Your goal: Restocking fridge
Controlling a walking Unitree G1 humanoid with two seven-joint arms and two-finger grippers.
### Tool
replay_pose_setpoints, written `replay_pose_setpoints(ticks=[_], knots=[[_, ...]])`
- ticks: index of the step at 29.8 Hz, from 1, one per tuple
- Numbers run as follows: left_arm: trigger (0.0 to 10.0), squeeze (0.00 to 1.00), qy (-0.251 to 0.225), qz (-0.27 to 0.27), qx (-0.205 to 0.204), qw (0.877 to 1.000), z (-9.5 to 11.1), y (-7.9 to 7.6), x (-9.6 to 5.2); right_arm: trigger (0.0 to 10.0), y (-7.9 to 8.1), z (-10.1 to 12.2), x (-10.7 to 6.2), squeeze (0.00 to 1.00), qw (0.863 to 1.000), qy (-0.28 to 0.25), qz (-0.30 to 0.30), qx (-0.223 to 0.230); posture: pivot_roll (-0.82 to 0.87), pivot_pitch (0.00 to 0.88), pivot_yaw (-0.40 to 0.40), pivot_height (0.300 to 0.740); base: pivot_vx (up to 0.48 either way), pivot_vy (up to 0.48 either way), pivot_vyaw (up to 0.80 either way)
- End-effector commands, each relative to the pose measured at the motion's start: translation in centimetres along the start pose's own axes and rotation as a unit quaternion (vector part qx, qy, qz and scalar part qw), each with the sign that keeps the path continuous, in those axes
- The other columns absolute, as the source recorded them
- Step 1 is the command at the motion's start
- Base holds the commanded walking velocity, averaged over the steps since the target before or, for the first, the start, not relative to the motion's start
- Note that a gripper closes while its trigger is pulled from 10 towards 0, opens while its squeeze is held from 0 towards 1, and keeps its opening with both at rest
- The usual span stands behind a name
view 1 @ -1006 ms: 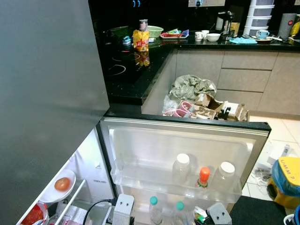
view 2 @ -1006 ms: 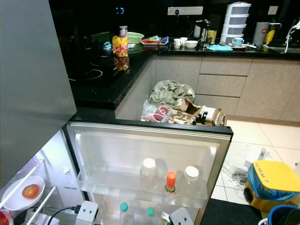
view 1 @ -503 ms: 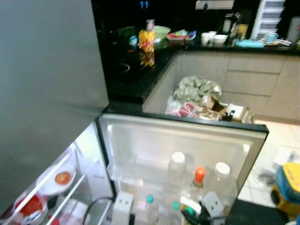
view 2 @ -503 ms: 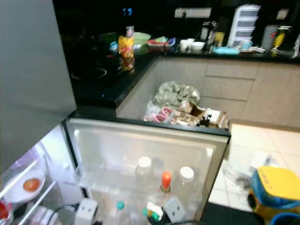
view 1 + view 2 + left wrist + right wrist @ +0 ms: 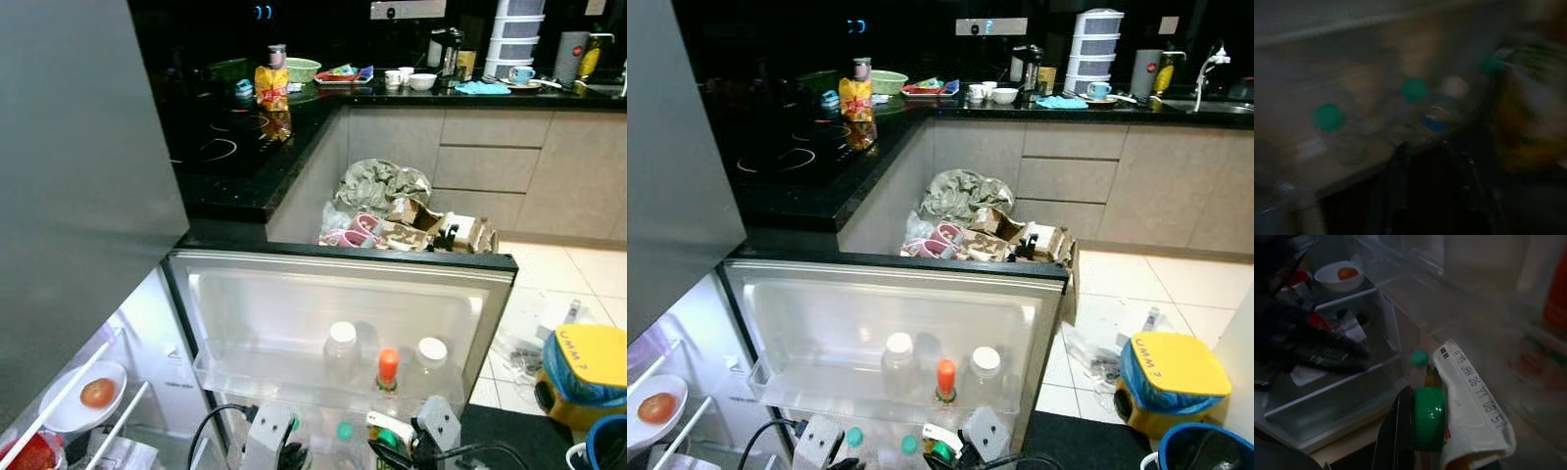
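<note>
Blur and darkness swallow most of the left wrist view; green-capped bottles (image 5: 1329, 117) are dim shapes, and I cannot tell how the left gripper (image 5: 291, 455) holds its fingers. Cut off at the frame's lower edge, the right gripper (image 5: 1422, 431) clamps a green-capped carton (image 5: 1469, 401) with a printed date, low before the open fridge door's shelf (image 5: 294, 377), which carries three bottles.

Dark kitchen: black countertop (image 5: 245, 176), beige cabinets (image 5: 490, 166), tiled floor (image 5: 578, 279).
</note>
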State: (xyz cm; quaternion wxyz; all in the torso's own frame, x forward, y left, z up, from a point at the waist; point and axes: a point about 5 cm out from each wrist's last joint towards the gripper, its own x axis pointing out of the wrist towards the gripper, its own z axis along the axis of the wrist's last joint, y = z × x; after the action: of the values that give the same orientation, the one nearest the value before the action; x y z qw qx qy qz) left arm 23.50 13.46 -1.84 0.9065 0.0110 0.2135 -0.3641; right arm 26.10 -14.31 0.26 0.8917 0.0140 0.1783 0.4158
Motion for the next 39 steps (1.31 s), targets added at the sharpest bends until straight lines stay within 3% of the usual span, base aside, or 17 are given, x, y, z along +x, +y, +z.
replay_pose_setpoints(ticks=[1, 5, 7, 16, 22, 23, 34, 39], knots=[[10.0, 1.00, 0.003, -0.045, 0.006, 0.999, 0.0, -0.3, -0.3, 10.0, -0.3, 0.5, -0.1, 0.00, 1.000, -0.010, 0.004, 0.003, -0.06, 0.049, 0.006, 0.740, 0.000, 0.000, 0.00], [10.0, 1.00, -0.002, -0.101, 0.012, 0.995, 0.7, -0.8, -0.4, 10.0, 0.1, 0.5, -0.1, 0.00, 0.999, -0.014, 0.034, 0.014, -0.06, 0.047, 0.007, 0.740, 0.000, 0.000, 0.00], [10.0, 1.00, 0.002, -0.136, 0.028, 0.990, 1.2, -1.1, -0.2, 10.0, 0.7, 1.0, -0.2, 0.00, 0.996, -0.044, 0.080, 0.024, -0.06, 0.048, 0.012, 0.740, 0.000, 0.000, 0.00], [10.0, 1.00, 0.018, -0.182, 0.052, 0.982, 2.3, -1.4, 0.8, 10.0, 2.0, 1.7, -0.3, 0.00, 0.981, -0.076, 0.173, 0.039, -0.07, 0.051, 0.022, 0.740, 0.000, 0.000, 0.00], [10.0, 1.00, 0.017, -0.178, 0.078, 0.981, 2.9, -1.4, 1.4, 10.0, 2.8, 1.9, -0.4, 0.00, 0.973, -0.071, 0.216, 0.044, -0.08, 0.051, 0.022, 0.740, 0.000, 0.000, 0.00], [10.0, 0.00, 0.013, -0.176, 0.080, 0.981, 3.1, -1.5, 1.7, 10.0, 3.1, 1.9, -0.5, 0.00, 0.969, -0.069, 0.232, 0.048, -0.08, 0.049, 0.022, 0.740, 0.000, 0.000, 0.00], [10.0, 0.00, -0.012, -0.220, 0.079, 0.972, 4.6, -2.4, 2.6, 10.0, 3.8, 2.8, -0.9, 0.00, 0.954, -0.072, 0.287, 0.048, -0.08, 0.040, 0.021, 0.740, 0.000, 0.000, 0.00], [10.0, 0.00, -0.022, -0.215, 0.070, 0.974, 4.9, -2.4, 2.8, 10.0, 3.8, 3.1, -0.8, 0.00, 0.954, -0.079, 0.285, 0.054, -0.08, 0.040, 0.018, 0.740, 0.000, 0.000, 0.00]])
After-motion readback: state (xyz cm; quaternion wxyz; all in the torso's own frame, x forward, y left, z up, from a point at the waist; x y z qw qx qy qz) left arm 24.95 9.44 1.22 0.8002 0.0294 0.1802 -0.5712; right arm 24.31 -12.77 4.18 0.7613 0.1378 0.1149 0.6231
